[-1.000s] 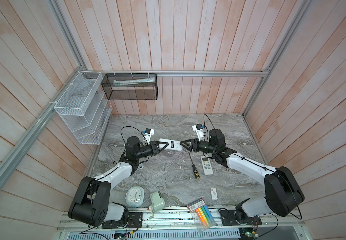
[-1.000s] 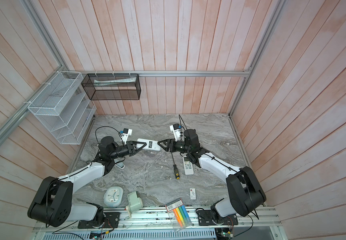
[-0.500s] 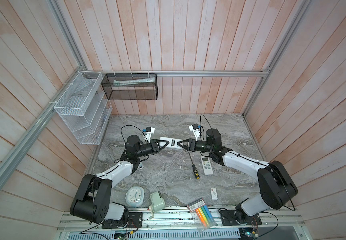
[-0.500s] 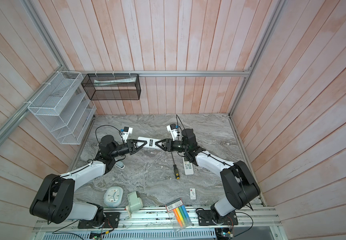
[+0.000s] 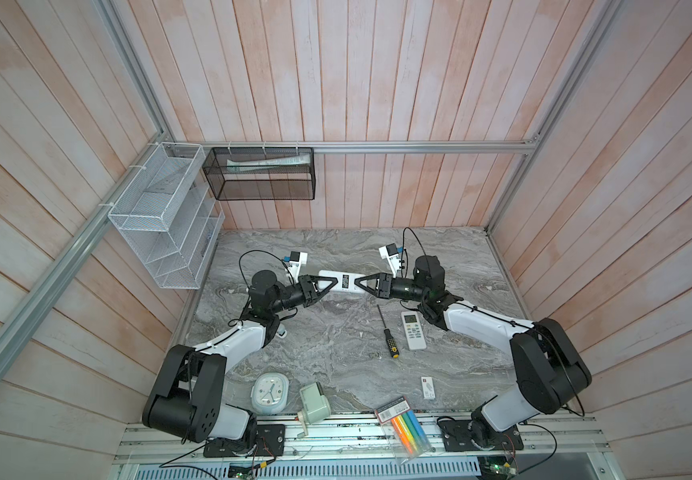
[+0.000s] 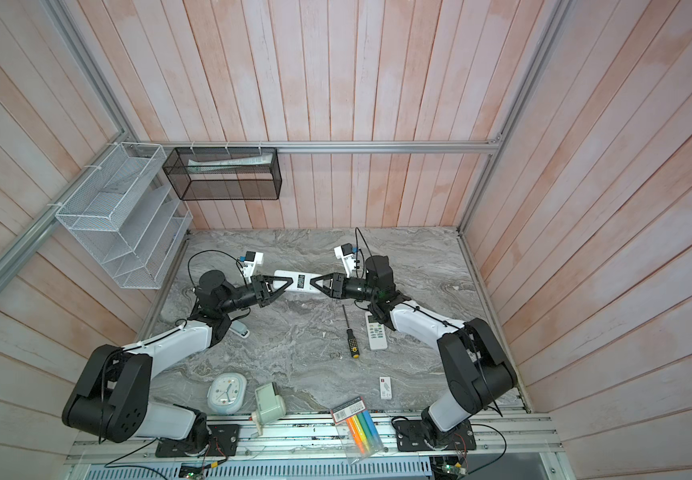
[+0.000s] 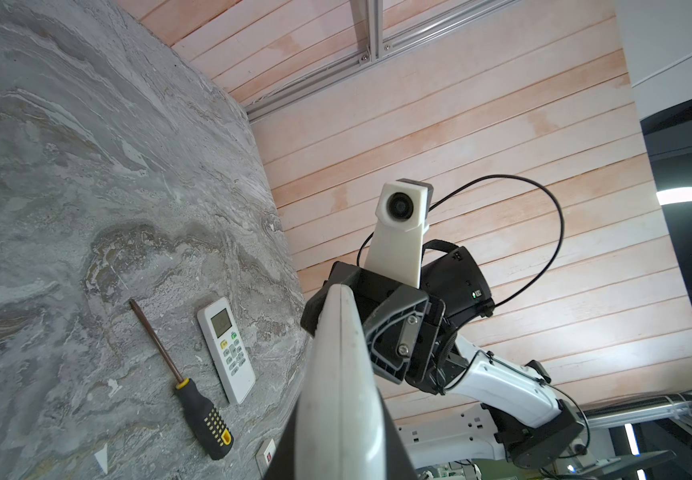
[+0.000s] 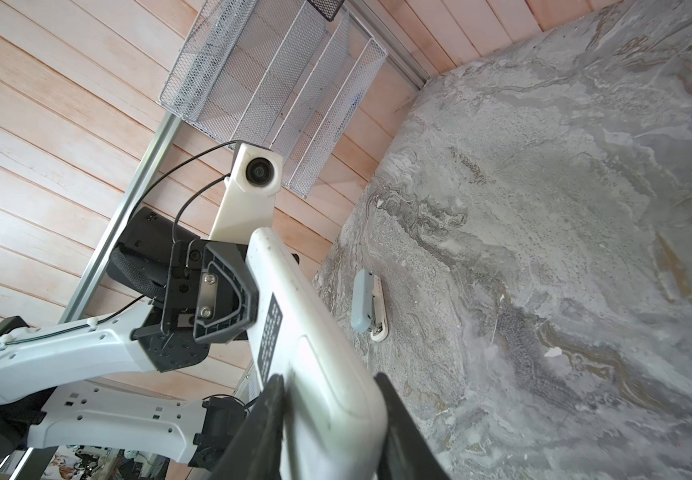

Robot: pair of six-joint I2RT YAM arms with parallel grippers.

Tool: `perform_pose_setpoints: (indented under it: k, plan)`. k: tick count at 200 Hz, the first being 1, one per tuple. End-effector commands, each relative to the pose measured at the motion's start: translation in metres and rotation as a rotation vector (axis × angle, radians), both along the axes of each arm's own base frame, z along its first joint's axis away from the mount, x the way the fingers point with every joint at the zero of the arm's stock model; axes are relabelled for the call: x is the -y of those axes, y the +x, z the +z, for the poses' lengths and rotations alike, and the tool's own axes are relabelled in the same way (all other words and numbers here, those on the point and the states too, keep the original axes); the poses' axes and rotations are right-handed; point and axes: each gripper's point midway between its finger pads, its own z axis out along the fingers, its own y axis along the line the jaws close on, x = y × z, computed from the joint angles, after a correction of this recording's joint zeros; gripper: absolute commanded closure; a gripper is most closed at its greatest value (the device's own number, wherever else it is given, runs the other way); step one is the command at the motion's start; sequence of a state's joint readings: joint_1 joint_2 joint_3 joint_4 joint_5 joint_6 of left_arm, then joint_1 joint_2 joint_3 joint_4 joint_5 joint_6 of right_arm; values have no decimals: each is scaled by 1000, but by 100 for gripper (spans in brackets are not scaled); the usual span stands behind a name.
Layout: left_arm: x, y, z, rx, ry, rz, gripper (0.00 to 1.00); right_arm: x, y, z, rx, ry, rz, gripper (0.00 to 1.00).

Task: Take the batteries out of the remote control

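The long white remote control (image 5: 341, 283) is hanging above the worktop (image 5: 336, 332), printed label showing. The left gripper (image 5: 331, 285) is clamping one end in its jaws, the right gripper (image 5: 359, 282) the other.

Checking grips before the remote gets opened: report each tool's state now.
Left tool: closed on one end of the white remote.
Right tool: jaws around its other end; grip cannot be told.

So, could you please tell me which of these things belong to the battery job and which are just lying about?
In the job: white remote, left tool gripping one end, right tool around the other end. No batteries show.

Lying about: second remote, screwdriver, clock, stapler, highlighter packet, small white card.
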State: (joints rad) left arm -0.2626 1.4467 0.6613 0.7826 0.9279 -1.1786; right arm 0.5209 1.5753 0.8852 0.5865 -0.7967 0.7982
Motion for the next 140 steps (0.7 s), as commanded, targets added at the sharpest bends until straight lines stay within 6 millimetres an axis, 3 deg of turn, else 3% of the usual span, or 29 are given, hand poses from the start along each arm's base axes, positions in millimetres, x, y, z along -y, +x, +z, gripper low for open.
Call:
perform_pose_setpoints:
  k: [1,38,78,140]
  plan:
    - [1,-2,15,43,-48,-17,92,1,-2,-7,-13,-10,11,68]
    - [1,-2,18,42,-64,-18,92,3,-1,-11,-28,-10,9,72]
    - [0,-2,18,40,-57,-11,92,5,0,-6,-28,13,12,68]
    - [-2,5,-2,-27,-6,28,92,4,5,-3,-33,6,1,64]
